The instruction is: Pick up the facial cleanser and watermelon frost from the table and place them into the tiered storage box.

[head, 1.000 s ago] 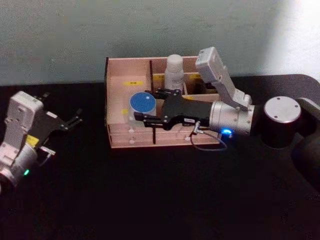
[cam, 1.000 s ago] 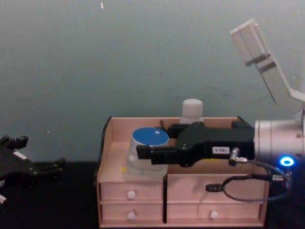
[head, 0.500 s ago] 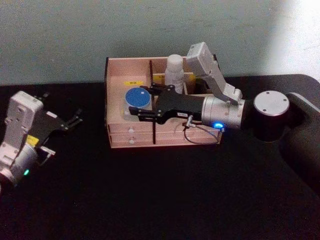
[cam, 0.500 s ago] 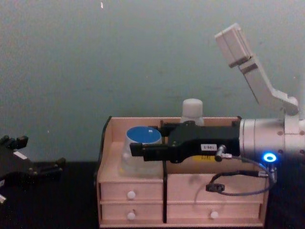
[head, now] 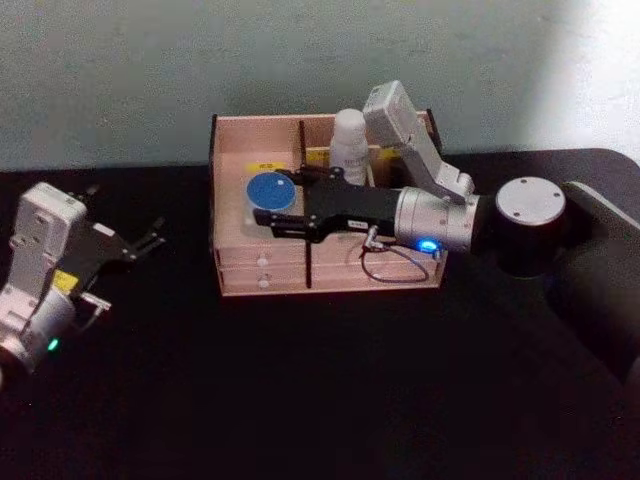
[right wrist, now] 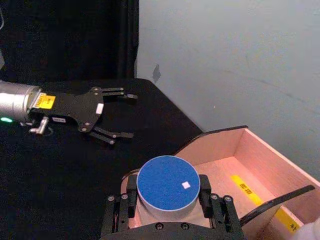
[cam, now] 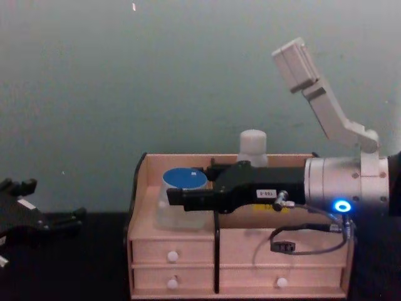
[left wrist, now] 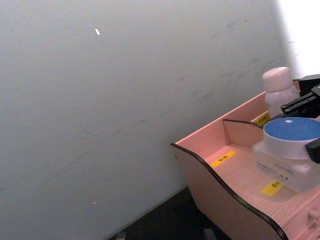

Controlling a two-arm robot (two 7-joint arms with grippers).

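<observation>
The watermelon frost [head: 267,190], a clear jar with a blue lid [right wrist: 168,182], is low in the left open compartment of the tiered storage box [head: 228,140]. Its base is at or just above the shelf floor. My right gripper [head: 268,200] reaches in from the right, shut on the jar's sides [cam: 182,194]. The facial cleanser [head: 349,140], a white bottle, stands upright in a back compartment behind the right wrist [cam: 252,147]. My left gripper [head: 145,240] is parked over the table to the left of the box, open and holding nothing [right wrist: 125,115].
The box [cam: 175,251] has white-knobbed drawers in front and stands against a pale wall. A dark upright divider [head: 303,150] separates the left compartment from the others. Black table surface [head: 320,380] lies in front of the box.
My right gripper has carried the jar leftward, farther back and lower into the left compartment. The left arm has not moved.
</observation>
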